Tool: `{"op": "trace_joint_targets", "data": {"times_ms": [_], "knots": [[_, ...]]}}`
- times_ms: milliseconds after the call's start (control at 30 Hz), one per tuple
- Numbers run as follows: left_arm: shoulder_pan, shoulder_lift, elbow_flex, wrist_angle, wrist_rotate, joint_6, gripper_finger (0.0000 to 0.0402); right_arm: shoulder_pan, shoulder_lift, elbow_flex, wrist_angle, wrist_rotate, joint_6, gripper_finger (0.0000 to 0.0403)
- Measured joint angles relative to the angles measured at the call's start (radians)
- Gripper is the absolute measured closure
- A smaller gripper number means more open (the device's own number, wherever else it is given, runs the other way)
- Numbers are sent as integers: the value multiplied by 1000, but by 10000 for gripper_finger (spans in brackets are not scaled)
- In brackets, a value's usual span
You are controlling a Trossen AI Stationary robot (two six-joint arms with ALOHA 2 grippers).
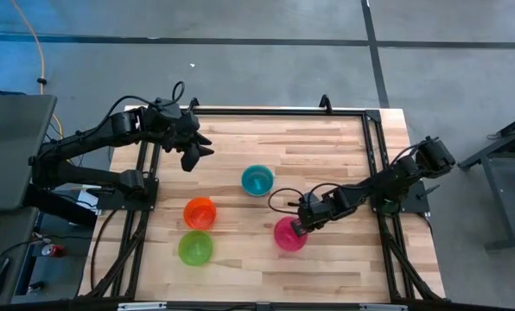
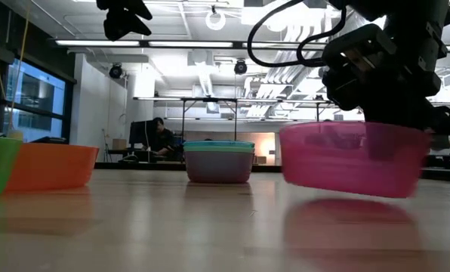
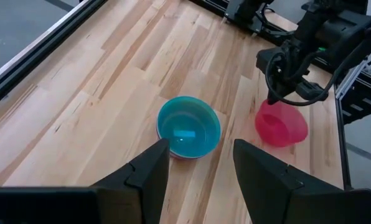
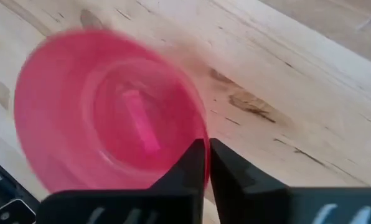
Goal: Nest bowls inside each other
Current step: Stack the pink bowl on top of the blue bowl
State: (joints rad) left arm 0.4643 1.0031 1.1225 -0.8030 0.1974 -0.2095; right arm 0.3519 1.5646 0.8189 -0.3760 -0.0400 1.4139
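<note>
A pink bowl (image 1: 288, 236) is in my right gripper (image 1: 300, 226) at the table's near right; the low view shows the pink bowl (image 2: 352, 160) tilted just above the wood. The blue bowl (image 1: 257, 180) stands mid-table on top of a nested stack (image 2: 219, 161) whose lowest bowl is purple. An orange bowl (image 1: 200, 212) and a green bowl (image 1: 195, 248) stand on their bases near the left. My left gripper (image 1: 193, 149) hovers open, high over the far left, and the blue bowl (image 3: 188, 127) lies beyond its fingers. My right gripper is shut on the pink bowl's rim (image 4: 197, 132), at the side toward the table's right. The wall is pinched between the two fingers (image 4: 192, 167), which come slanting down from the right. The bowl hangs tilted, lifted just clear of the table.
A black metal frame (image 1: 374, 155) borders the wooden table (image 1: 327, 147) on its sides. Bare wood lies between the pink bowl and the blue stack. In the room behind, a person (image 2: 161, 140) sits at a desk.
</note>
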Motion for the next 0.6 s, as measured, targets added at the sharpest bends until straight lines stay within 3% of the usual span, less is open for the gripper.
{"op": "trace_joint_targets", "data": {"times_ms": [233, 467, 600], "knots": [[0, 0, 0, 0, 0, 3, 234, -26, 0, 62, -55, -25, -35, 401], [0, 0, -1, -46, -1, 30, 234, -104, 0, 213, -270, -43, -164, 402], [0, -26, -62, -48, -3, 33, 234, -168, 0, 313, -398, -17, -250, 402]]}}
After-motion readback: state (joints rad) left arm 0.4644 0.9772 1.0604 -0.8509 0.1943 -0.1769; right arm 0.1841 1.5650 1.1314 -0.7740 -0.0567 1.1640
